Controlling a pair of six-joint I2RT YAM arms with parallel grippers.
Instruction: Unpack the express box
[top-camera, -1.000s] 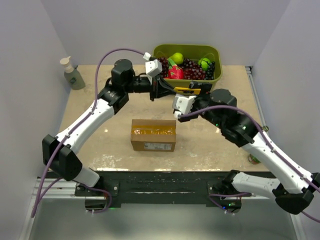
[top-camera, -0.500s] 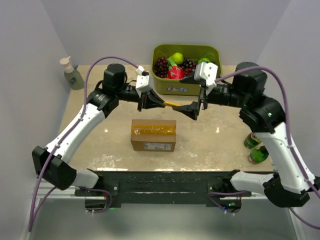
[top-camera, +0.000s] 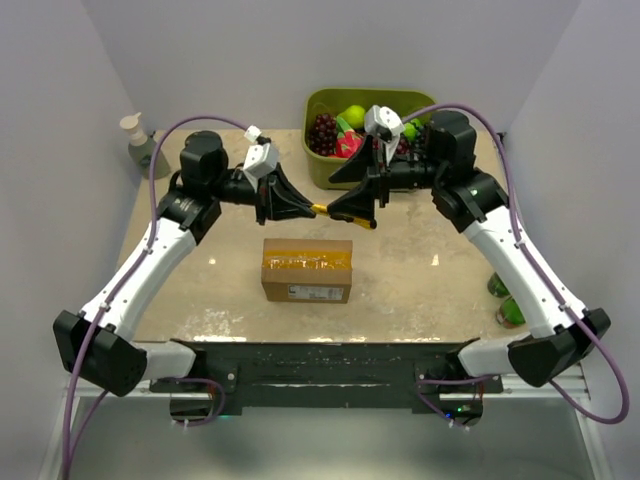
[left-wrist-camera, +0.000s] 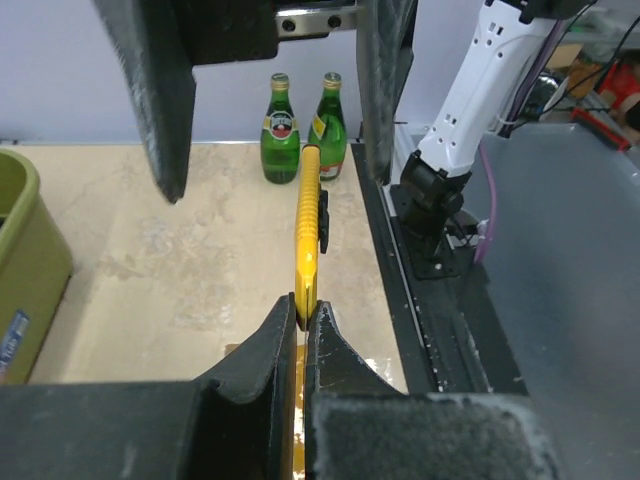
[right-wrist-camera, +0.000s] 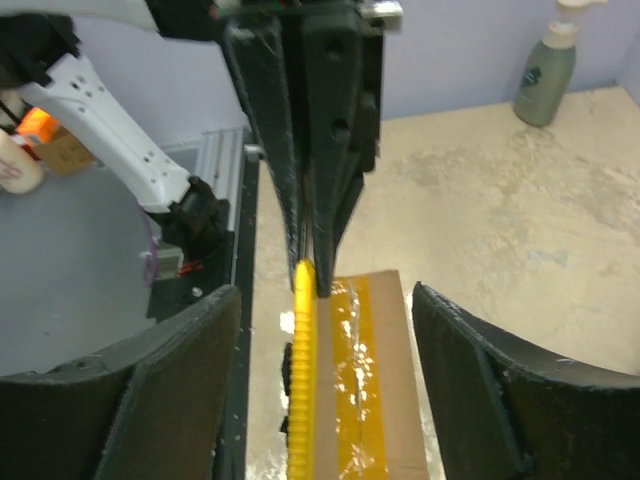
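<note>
Above the middle of the table, the left gripper (top-camera: 303, 207) is clamping its 2 fingers tight on one end of a yellow utility knife (top-camera: 321, 210), holding it level over the tabletop. The right gripper (top-camera: 362, 214) is facing it from the right, its 2 fingers (right-wrist-camera: 180, 400) standing wide apart on either side of the knife's free end without touching it. The express box (top-camera: 307, 270), taped shut, is sitting on the table just nearer, below the knife, with a green fruit bin (top-camera: 320, 173) at the far edge.
</note>
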